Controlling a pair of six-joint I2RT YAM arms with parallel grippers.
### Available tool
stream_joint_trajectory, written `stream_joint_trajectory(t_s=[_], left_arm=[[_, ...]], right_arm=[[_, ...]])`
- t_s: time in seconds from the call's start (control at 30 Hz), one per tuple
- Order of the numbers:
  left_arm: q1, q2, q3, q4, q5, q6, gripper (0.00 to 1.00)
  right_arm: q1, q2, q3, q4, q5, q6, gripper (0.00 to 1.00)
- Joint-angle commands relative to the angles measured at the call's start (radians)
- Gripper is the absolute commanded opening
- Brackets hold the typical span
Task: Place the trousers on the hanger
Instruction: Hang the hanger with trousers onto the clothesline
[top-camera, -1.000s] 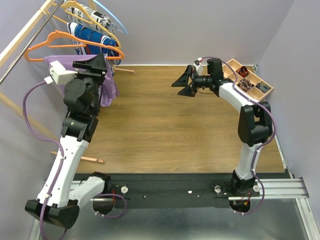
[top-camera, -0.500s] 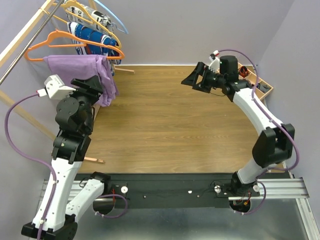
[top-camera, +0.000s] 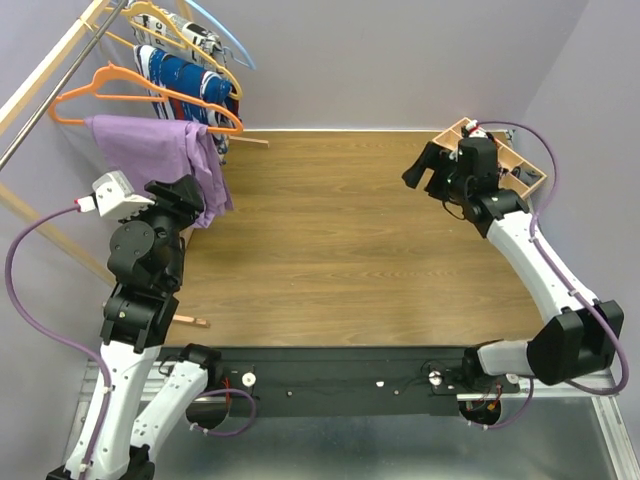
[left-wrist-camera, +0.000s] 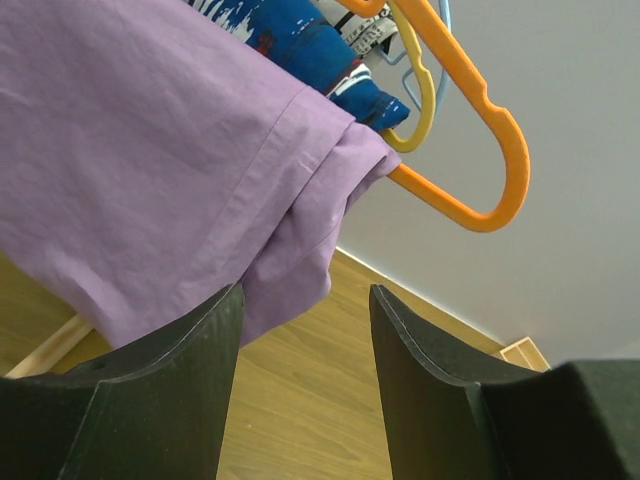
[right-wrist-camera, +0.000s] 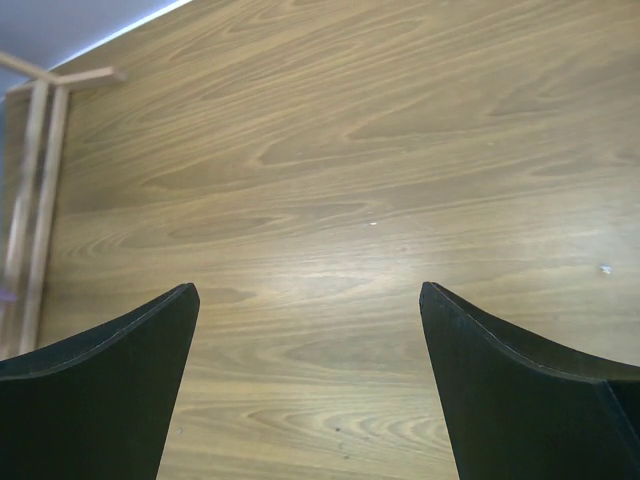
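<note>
At the far left of the tabletop, the trousers hang draped over the bottom bar of the hanger, which hangs at the clothes rack. A blue, white and red patterned garment hangs just behind them. Just below the cloth's lower edge, the left hand points up at the trousers, its fingers apart and gripping nothing. Well apart on the right, the right hand hovers over the wood, spread wide and empty, just beside a wooden tray at the far right edge.
</note>
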Motion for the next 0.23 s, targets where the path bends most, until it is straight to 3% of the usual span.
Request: stream_joint_trajectory(t_s=[0.0,0.2], left_arm=[[0.000,-0.007,-0.007,0.023,0.059,0.066,0.62],[0.000,0.014,-0.009,0.039,0.074,0.085,0.62]], right_arm=[[-0.006,-0.064,-0.067,-0.021,0.155,0.015,1.00],[-0.004,-0.107,-0.119,-0.013,0.210,0.051,1.00]])
